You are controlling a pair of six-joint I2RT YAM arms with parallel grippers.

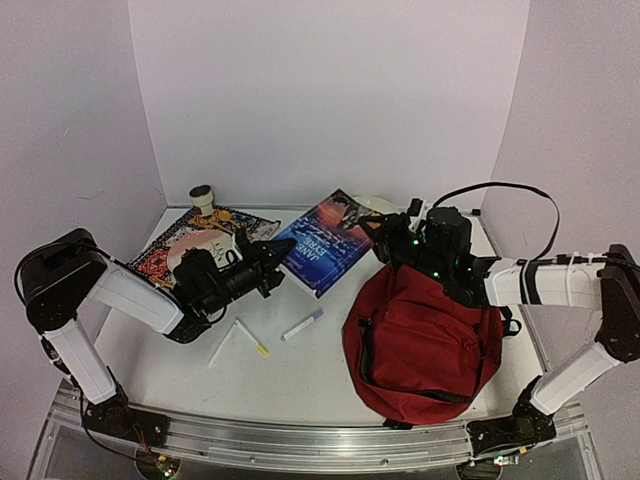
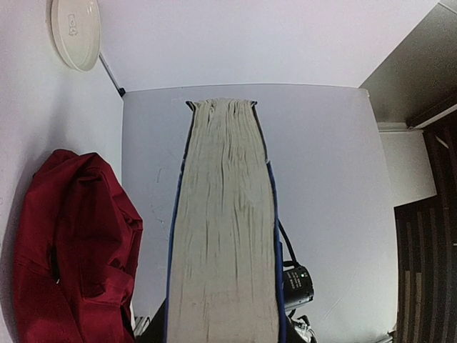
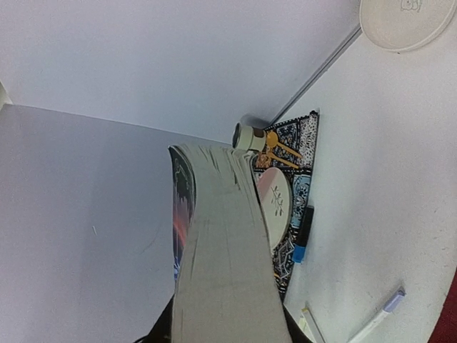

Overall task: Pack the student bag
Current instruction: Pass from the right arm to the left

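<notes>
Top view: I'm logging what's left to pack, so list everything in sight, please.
student bag: one, dark red, front right
book: one, blue cover, centre back, between both grippers
patterned sheet: one, multicoloured, back left
disc: one, white, on the sheet
small jar: one, cream with dark top, at the sheet's far edge
plate: one, white, back by the wall
marker: one, white with purple cap, centre
yellow-tipped pen: one, white, left of marker
blue marker: one, beside the sheet
left gripper: black, at book's left edge
right gripper: black, at book's right edge
</notes>
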